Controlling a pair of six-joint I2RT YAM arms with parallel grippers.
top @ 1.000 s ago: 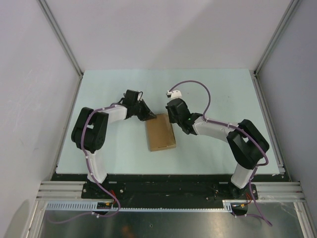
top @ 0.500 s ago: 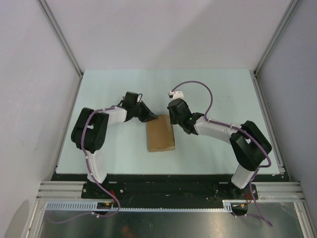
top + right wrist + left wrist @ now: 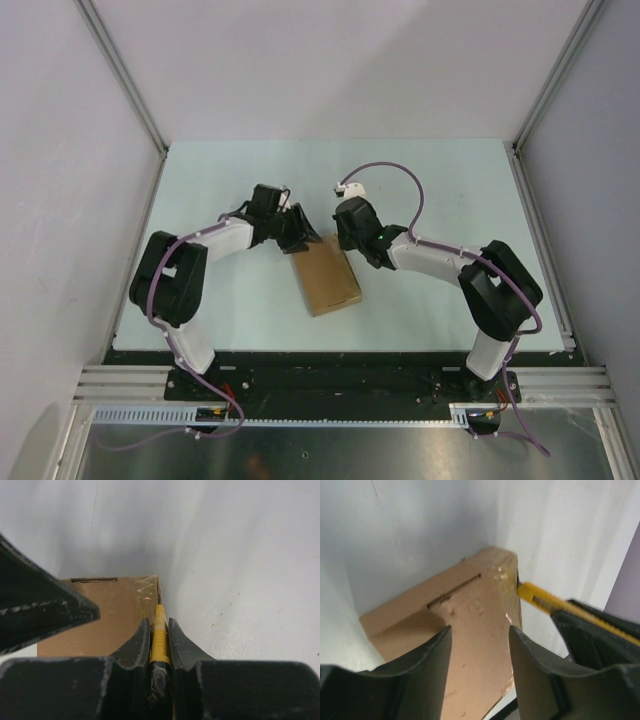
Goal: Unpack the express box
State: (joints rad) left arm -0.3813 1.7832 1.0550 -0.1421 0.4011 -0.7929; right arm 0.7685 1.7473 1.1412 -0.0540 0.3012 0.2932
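Top view: the box (image 3: 328, 280) lies flat on the table (image 3: 450, 180), a little toward 6 o'clock of the table's middle. It sits skewed, its long axis running from 11 o'clock to 5 o'clock. Both arms reach in over its 11 o'clock end. The left claw (image 3: 300, 232) comes from 9 o'clock and hangs over that end's left corner. The right claw (image 3: 345, 240) comes from 3 o'clock and sits at the right corner of the same end. From this height neither claw's state can be told.

Left wrist view: the box fills the lower middle, its long axis running away toward 11 o'clock. A narrow slot (image 3: 454, 590) is cut across the lid. The left claw (image 3: 479, 632) is spread wide, one finger to each side above the lid, and grips nothing; whether the tips touch the cardboard cannot be told. Glossy tape (image 3: 502, 577) covers the far right corner. The yellow knife (image 3: 545, 600) enters from 4 o'clock, and its tip meets that corner.

Right wrist view: the right claw (image 3: 159, 625) is clamped on the knife (image 3: 159, 640), which points to 12 o'clock. Its tip lies at the box's (image 3: 100, 610) right edge, just below the taped far corner. A dark finger of the left claw (image 3: 40, 605) crosses the lid from 9 o'clock.
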